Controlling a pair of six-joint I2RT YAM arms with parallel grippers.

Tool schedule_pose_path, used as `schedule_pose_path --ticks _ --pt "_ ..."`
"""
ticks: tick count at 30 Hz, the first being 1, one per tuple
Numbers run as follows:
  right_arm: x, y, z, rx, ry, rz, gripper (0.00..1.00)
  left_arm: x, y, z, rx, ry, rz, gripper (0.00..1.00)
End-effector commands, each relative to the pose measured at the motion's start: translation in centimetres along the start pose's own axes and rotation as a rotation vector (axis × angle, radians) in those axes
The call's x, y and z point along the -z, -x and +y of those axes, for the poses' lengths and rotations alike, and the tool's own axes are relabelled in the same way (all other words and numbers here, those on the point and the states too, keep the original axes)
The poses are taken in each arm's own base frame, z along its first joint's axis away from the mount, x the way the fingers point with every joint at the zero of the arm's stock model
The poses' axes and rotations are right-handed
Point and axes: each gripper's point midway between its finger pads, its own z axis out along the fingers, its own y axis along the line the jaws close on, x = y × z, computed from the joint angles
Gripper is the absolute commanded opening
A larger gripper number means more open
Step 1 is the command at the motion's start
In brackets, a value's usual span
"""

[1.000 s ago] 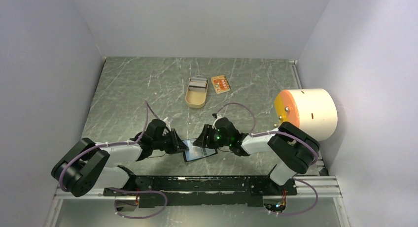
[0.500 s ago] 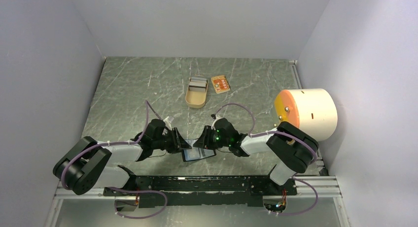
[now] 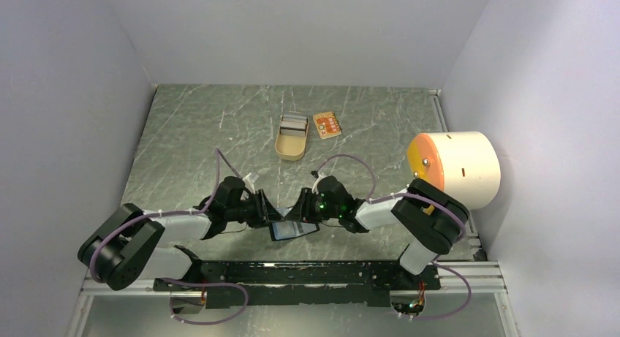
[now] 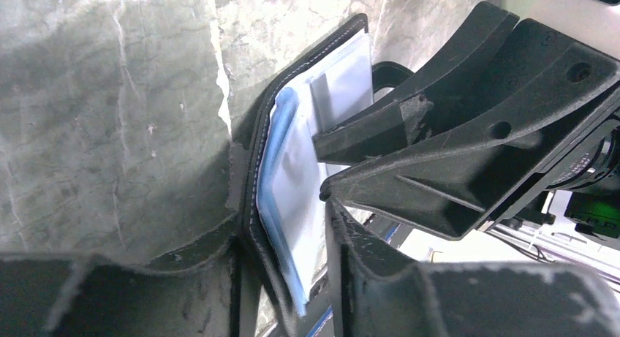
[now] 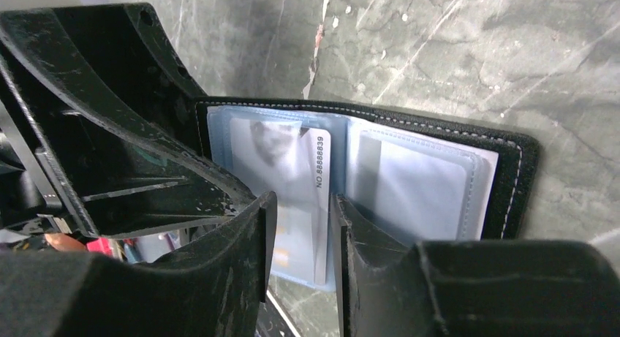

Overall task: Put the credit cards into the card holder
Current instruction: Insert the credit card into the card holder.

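The black card holder [image 3: 294, 230] lies open near the front edge, its blue lining up, between both grippers. My left gripper [image 3: 272, 216] is open; the holder's black edge [image 4: 252, 205] and a blue sleeve run between its fingers, resting against the left one. My right gripper [image 5: 300, 205] is narrowly open just above the holder [image 5: 409, 183]. A pale credit card [image 5: 292, 169] printed with a number sits partly inside the left sleeve, behind the fingers. A tan-orange credit card [image 3: 327, 124] lies flat at the back.
A tan oblong tin [image 3: 290, 139] stands at the back centre, with something pale grey [image 3: 294, 120] at its far end. A large cream cylinder [image 3: 457, 167] with an orange face sits at the right edge. Grey walls enclose the marbled table [image 3: 190, 147].
The left gripper's jaws have spread apart from nearly shut. The right gripper's jaws have narrowed and it has edged left over the card holder.
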Motion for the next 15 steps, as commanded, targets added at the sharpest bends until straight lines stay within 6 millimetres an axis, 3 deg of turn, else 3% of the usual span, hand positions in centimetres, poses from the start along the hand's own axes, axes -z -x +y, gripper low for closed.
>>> schedule_pose_path --ticks 1,7,12,15 --pt "1.0 -0.3 -0.2 0.067 -0.051 0.043 0.38 0.5 0.8 -1.1 -0.045 -0.022 -0.026 0.43" --pt "2.7 0.6 -1.1 0.153 -0.155 0.046 0.44 1.1 1.0 -1.6 -0.051 -0.033 -0.047 0.37" --pt "3.5 1.7 -2.1 0.181 -0.200 0.027 0.37 1.1 1.2 -1.9 -0.058 -0.030 -0.045 0.29" --pt "3.6 2.3 -2.9 0.205 -0.254 0.036 0.35 1.2 1.4 -2.2 -0.058 -0.031 -0.047 0.31"
